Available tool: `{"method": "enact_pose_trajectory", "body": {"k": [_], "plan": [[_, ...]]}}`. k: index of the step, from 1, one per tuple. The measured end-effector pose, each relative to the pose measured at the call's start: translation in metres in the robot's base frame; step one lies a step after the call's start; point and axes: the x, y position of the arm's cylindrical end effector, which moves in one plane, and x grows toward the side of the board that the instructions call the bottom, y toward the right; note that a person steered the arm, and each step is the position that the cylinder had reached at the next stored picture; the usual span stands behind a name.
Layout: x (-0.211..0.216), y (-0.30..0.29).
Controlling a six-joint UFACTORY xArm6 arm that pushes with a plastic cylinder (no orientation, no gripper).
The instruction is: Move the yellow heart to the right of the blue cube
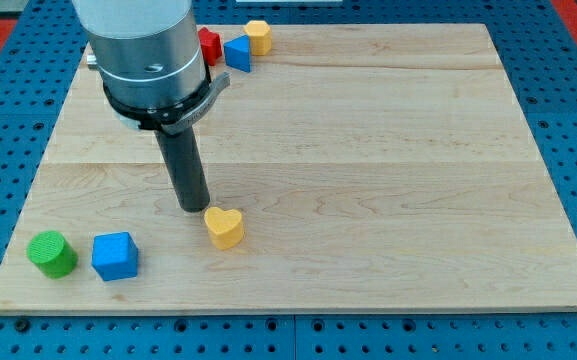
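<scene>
In the camera view, my tip (194,207) rests on the wooden surface (368,150) just at the upper left of the yellow heart (224,227), nearly touching it; the tool is a plain rod (no jaws to open or close). The blue cube (115,256) sits at the lower left beside a green cylinder (51,253). From this side, a push risks driving the heart rightward, farther from the cube.

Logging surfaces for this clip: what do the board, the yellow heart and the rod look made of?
Board: pale wood, matte, grain lines and plank seams visible. Yellow heart: probably plastic, uniform colour, dull sheen. Rod: dark and smooth, metal or plastic, unclear; my tip sits just upper-left of the heart.
</scene>
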Motion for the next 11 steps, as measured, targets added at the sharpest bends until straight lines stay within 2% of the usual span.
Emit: {"method": "enact_pose_trajectory", "body": {"k": [1, 3, 4, 8, 9, 10, 11], "plan": [[-0.004, 0.016], [0.027, 0.094], [0.050, 0.075], [-0.007, 0.046], [0.003, 0.038], [0.039, 0.038], [0.042, 0.039]]}}
